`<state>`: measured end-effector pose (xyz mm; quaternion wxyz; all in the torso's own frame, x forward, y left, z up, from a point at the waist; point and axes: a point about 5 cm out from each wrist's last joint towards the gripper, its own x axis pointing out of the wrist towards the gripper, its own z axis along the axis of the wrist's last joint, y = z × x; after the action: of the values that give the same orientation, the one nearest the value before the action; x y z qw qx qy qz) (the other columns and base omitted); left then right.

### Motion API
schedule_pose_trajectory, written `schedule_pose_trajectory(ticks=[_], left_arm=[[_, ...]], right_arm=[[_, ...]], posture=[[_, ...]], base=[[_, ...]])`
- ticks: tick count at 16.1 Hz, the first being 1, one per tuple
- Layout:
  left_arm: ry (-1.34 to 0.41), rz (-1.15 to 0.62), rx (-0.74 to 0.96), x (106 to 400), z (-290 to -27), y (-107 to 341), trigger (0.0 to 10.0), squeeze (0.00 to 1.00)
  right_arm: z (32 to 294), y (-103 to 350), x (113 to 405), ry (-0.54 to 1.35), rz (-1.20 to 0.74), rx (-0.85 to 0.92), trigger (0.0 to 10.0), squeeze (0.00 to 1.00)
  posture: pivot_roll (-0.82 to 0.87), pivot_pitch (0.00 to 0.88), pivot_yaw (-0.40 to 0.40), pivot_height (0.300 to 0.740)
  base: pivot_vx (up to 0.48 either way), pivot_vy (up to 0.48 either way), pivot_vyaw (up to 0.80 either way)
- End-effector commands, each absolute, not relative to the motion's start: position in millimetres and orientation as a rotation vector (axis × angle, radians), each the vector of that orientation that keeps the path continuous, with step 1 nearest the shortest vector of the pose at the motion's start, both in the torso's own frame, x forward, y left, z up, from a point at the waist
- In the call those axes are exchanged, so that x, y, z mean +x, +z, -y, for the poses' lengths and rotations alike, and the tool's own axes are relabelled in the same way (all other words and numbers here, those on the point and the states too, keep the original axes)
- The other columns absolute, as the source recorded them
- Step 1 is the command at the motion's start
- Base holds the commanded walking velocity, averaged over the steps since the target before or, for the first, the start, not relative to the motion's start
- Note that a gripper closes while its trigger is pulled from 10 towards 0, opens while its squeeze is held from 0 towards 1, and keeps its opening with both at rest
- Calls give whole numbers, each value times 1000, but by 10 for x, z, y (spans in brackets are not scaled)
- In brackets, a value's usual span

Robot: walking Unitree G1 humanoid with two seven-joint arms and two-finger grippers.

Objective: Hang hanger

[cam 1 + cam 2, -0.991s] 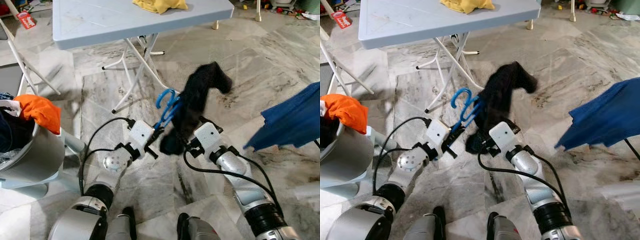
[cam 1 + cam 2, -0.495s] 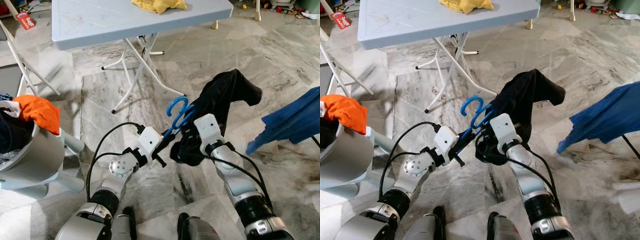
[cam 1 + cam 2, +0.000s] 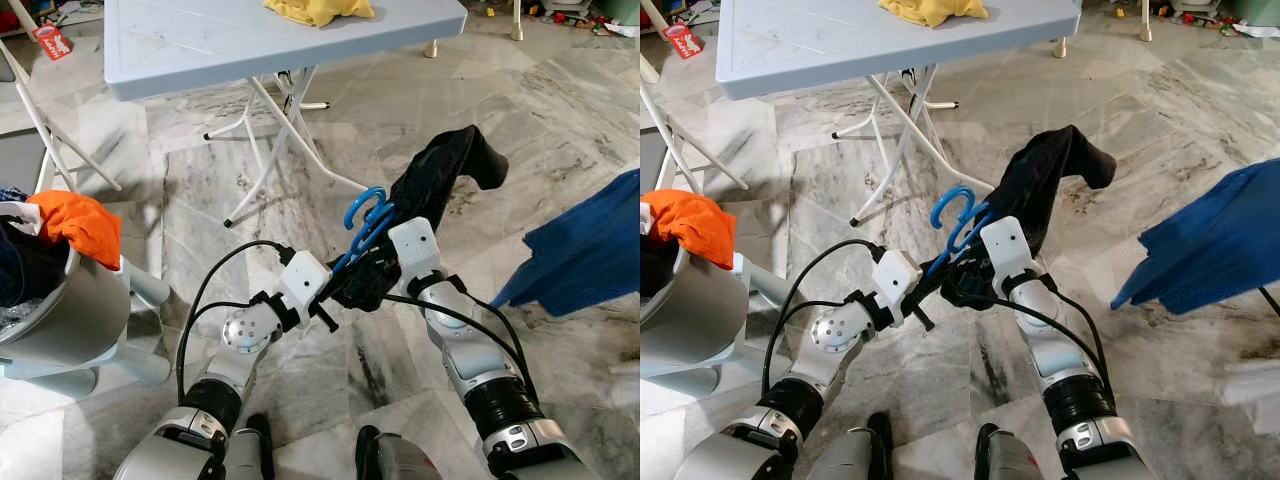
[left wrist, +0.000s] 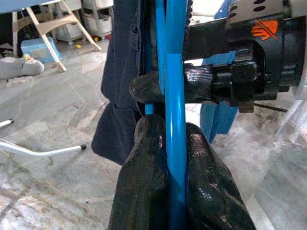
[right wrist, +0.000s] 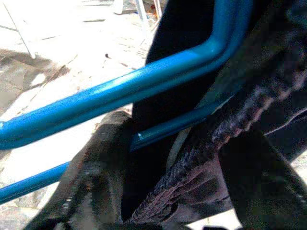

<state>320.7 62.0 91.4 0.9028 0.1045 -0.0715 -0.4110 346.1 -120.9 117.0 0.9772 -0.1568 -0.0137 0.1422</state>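
Observation:
A blue plastic hanger (image 3: 364, 213) is held up over the floor between my arms, hook uppermost. A black garment (image 3: 445, 172) drapes over it and trails up to the right. My left gripper (image 3: 338, 278) is shut on the hanger; in the left wrist view its fingers (image 4: 144, 191) pinch one blue bar (image 4: 175, 124). My right gripper (image 3: 372, 272) meets the hanger from the other side, half buried in the black cloth. In the right wrist view its fingers (image 5: 91, 167) stand apart around bunched black garment (image 5: 201, 158) beside the blue bars (image 5: 120, 96).
A grey folding table (image 3: 200, 50) with a yellow cloth (image 3: 320, 10) stands just ahead, its white legs (image 3: 265, 150) spread over the marble floor. A grey laundry basket (image 3: 70, 310) with an orange garment (image 3: 78, 225) sits at my left. A blue garment (image 3: 590, 250) hangs at the right.
Both grippers have carried the hanger and black garment to the right. The garment swung up and out. The blue garment at the right swayed.

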Motion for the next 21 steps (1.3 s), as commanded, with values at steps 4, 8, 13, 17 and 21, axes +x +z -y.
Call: schedule_pose_trajectory(ticks=[4,8,13,17,21], left_arm=[[-852,164,264,3181,-686,903,0,0],[-836,164,270,3195,-707,910,0,0],[-816,147,294,3215,-733,896,0,0],[-813,145,291,3215,-719,892,0,0],[-811,148,290,3213,-716,892,0,0]], right_arm=[[1482,1235,3454,218,51,-238,10000,1000],[1664,1278,3430,159,79,-342,10000,1000],[1713,1334,3357,220,111,-286,10000,161],[1719,1295,3283,291,93,-298,10000,165],[1703,1280,3276,294,82,-291,10000,0]], posture=[[-101,244,29,740],[-98,241,27,740],[-100,239,28,740],[-105,241,28,740],[-109,242,28,740]], base=[[0,0,0],[0,0,0],[0,0,0],[0,0,0],[0,0,0]])
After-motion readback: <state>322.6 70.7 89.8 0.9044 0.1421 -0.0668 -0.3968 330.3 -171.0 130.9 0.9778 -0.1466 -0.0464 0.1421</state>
